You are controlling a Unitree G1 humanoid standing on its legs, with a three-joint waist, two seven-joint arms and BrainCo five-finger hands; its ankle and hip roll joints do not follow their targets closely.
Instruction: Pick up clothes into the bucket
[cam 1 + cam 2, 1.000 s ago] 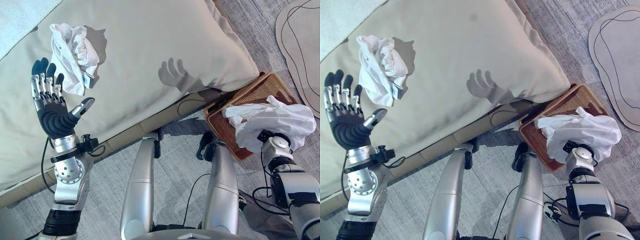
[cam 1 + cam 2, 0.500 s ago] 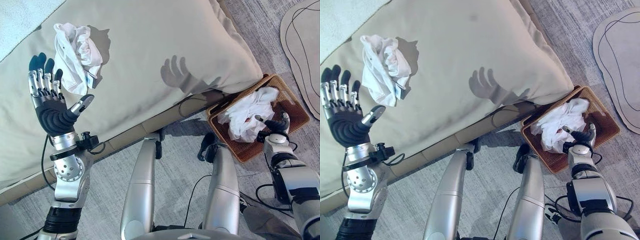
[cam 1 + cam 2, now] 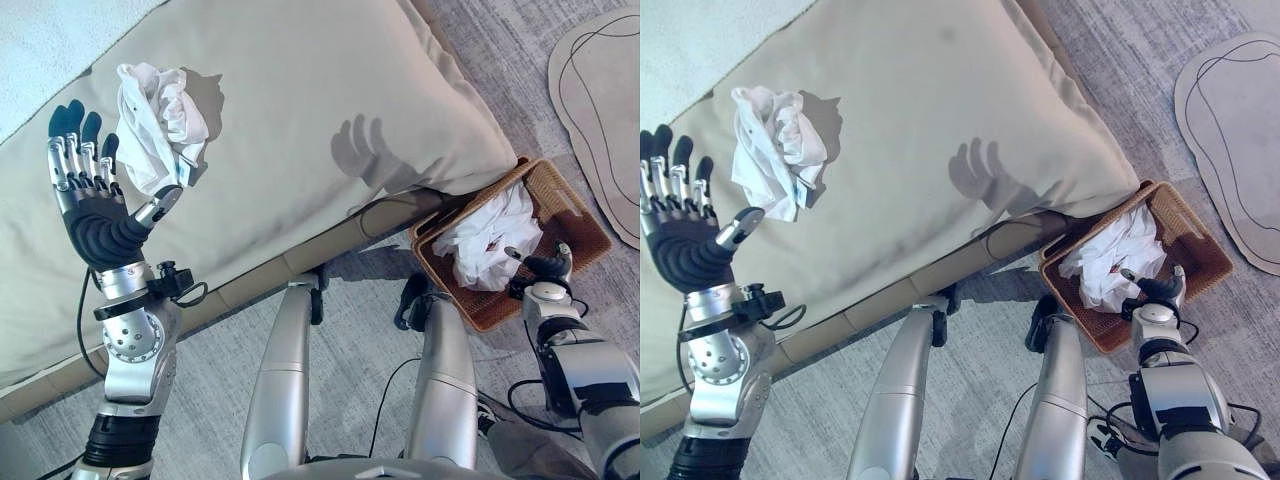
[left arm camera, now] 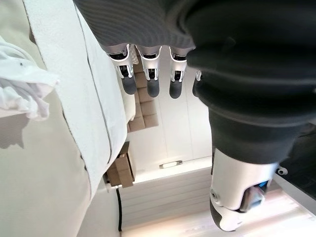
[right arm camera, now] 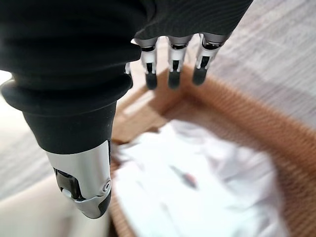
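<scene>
White cloth marks both stages of the task: one crumpled white garment (image 3: 158,125) lies on the beige cushion (image 3: 330,90), well apart from the basket, and a second white garment (image 3: 490,240) already rests inside the woven wicker basket (image 3: 575,225) on the grey carpet (image 3: 360,330) beside the cushion's lower corner. The left hand (image 3: 95,205) is raised just beside the cushion garment with palm facing inward; its fingers (image 4: 150,74) are straight and spread and hold nothing, the thumb angled toward the cloth but apart from it. The right hand (image 3: 1155,290) hovers at the basket's near rim above the deposited garment, its fingers (image 5: 170,69) extended and empty. The step in hand appears to be the left hand's approach to the remaining garment. To do it well, the hand should turn palm-down over the middle of the bundle, press lightly into the soft cushion so that the fingers sink under several folds, and close around the bulk, not a single edge, so no loose tail drags. The lift should clear the cushion's edge before the carry toward the basket. The right hand should draw clear of the basket opening.
</scene>
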